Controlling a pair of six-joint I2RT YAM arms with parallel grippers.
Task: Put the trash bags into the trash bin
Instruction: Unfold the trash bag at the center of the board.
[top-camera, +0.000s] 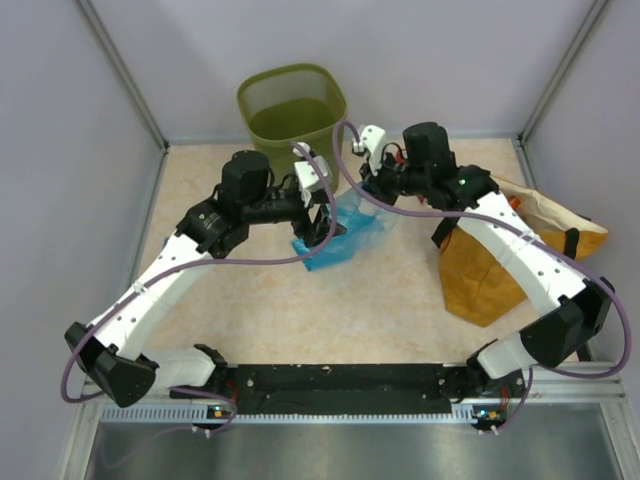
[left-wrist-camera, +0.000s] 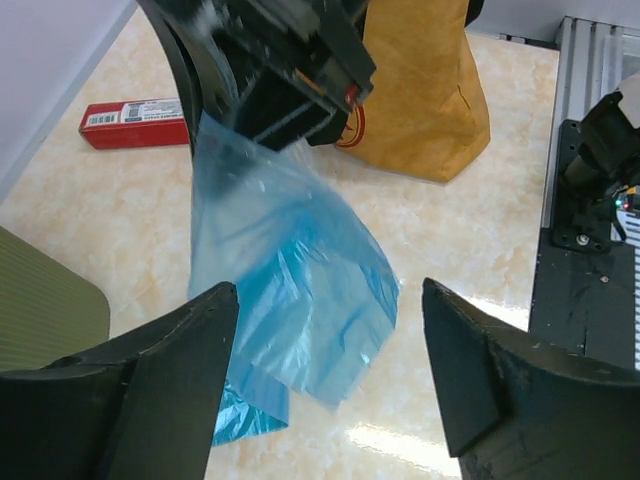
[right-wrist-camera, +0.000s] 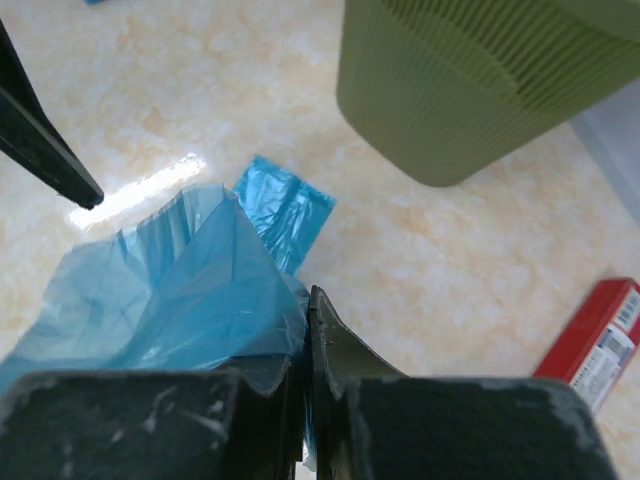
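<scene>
Beige marbled counter (top-camera: 330, 320) carries everything. At the middle of its far edge the olive-green mesh trash bin (top-camera: 292, 105) stands upright, and no blue shows inside it from above. A mustard-orange sack (top-camera: 490, 270) slumps along the right edge, partly under the right arm.

Near the counter's middle, on the near side of the bin, a large light-blue bag (top-camera: 350, 235) hangs crumpled. Its upper edge is pinched in the right tool (right-wrist-camera: 308, 320), whose jaws are pressed together on the film. Whether the lower folds touch the counter cannot be told. The left tool (left-wrist-camera: 328, 290) sits just beside the hanging film with its jaws wide apart, gripping nothing.

A flat red box (right-wrist-camera: 600, 340) lies to the right of the bin. A small folded blue square (right-wrist-camera: 285, 210) lies flat on the counter near its left edge.

The step in hand appears to be opening out the big bag with both arms. The move to the bin after that likely calls for a lift high enough that the trailing film clears the rim. The right tool would then travel over the mouth and let go. The folded square is not yet picked up.
</scene>
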